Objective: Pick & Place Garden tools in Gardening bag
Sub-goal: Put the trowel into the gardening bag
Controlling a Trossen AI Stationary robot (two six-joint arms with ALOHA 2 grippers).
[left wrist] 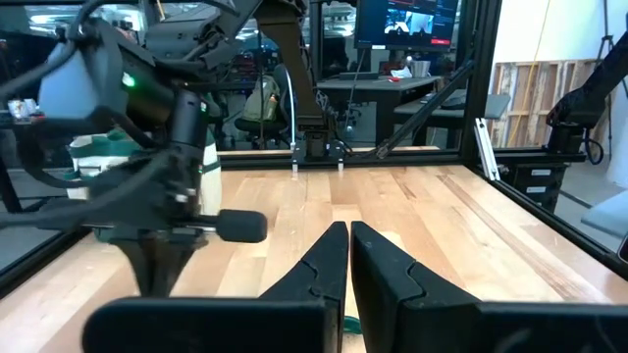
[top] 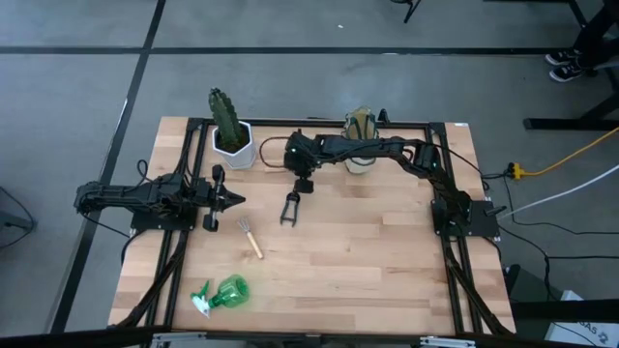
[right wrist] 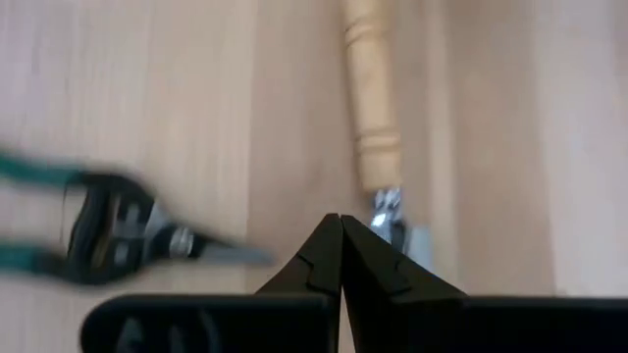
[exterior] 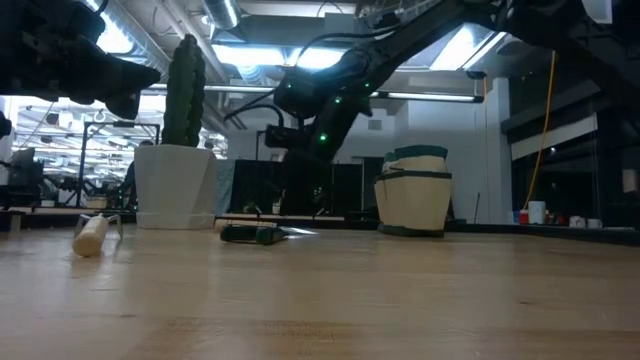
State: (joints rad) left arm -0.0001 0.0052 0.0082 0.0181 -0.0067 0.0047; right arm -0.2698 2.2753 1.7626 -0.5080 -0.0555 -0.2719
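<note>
Fingers pressed together and empty, right gripper [right wrist: 340, 230] is hovering over black pruners [top: 289, 210]. Left gripper [left wrist: 348, 240] is waiting closed near wooden-handled rake [top: 250, 236].

A green spray bottle [top: 223, 293] lay lower left on the pale wooden worktop [top: 368, 261]; the black pruners [top: 289, 210] had green-trimmed handles.

I see the pruners [top: 289, 210] mid-table, in front of the gardening bag [top: 360, 130]; the rake [top: 250, 237] lies to their left, the spray bottle [top: 223, 293] nearer the front edge, the cactus pot [top: 233, 145] left of the bag.
</note>
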